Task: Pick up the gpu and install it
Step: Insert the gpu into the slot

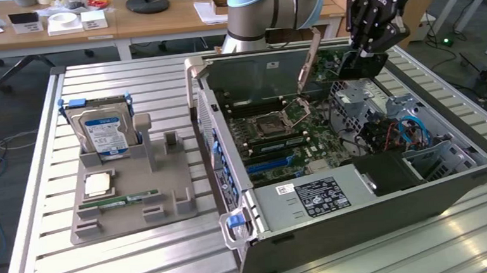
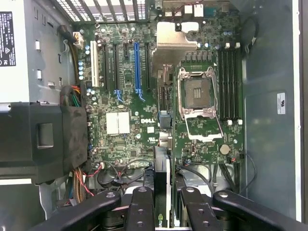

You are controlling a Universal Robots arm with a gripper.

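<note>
The gripper (image 2: 163,192) clamps the gpu (image 2: 161,211) edge-on over the motherboard (image 2: 130,125). Seating well likely needs alignment with the blue slot (image 2: 136,67).

The arm (image 1: 257,9) is a silver-grey tube with rounded joint housings capped in pale blue. Its gripper (image 1: 362,54) is matte black, with a blocky body and small white lettering on one side. Its fingers (image 2: 140,209) are black linkage bars, each studded with round pivot bolts and small screw holes.
</note>
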